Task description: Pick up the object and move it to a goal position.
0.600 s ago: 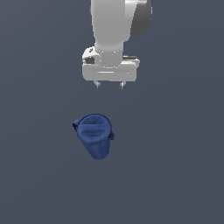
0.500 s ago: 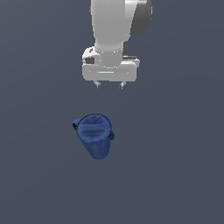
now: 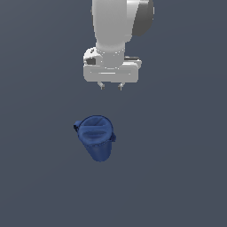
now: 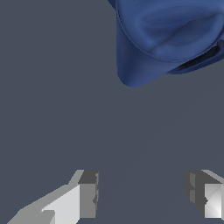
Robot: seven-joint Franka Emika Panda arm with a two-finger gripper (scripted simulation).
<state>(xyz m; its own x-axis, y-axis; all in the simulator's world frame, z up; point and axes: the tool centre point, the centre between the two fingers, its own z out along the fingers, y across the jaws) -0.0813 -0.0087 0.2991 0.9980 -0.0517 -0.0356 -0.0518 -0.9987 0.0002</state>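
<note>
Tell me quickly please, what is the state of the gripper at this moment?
Gripper: open and holding nothing; the dark blue cup stands apart from it on the surface.

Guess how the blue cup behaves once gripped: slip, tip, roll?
The cup tapers to a narrow end, so a side grip may well slide along the wall. It appears upright rather than tilted, and its round body would probably roll if tipped over. It looks rigid. The gripper is open, clear of it.

Arm [image 3: 113, 26] is a chunky white cylinder with a dark grey joint cap on one side. The gripper [image 3: 111, 86] has a wide boxy white body, and its fingertips [image 4: 87, 194] are blocky grey-and-white stubs.
</note>
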